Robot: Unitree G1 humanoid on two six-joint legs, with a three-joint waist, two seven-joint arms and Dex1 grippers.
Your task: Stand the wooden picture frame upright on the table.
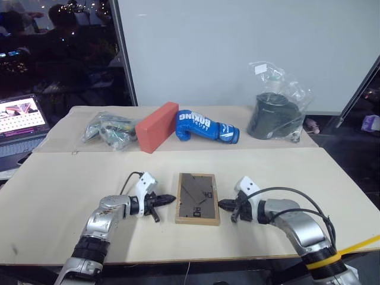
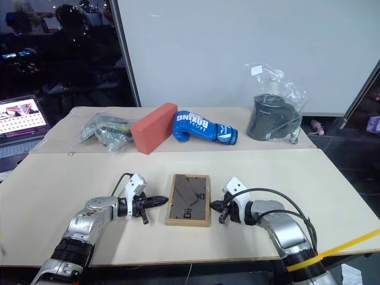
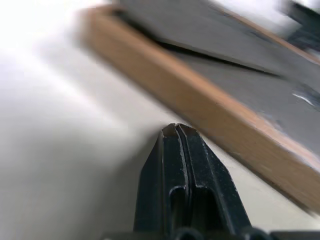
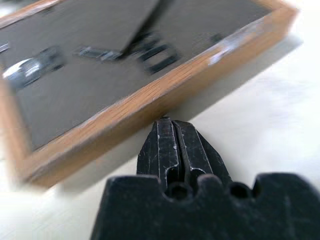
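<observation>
The wooden picture frame lies flat on the table, dark back and fold-out stand facing up. My left gripper is shut, its tip just short of the frame's left edge. From the other side my right gripper points at the frame's right edge, also shut and holding nothing. In the left wrist view the shut fingers sit close beside the wood rim. In the right wrist view the closed fingertips stand right against the frame's side.
Along the back of the table lie a red-orange block, a blue boxing glove, a clear bag of small items and a dark pot in plastic wrap. A laptop stands at far left.
</observation>
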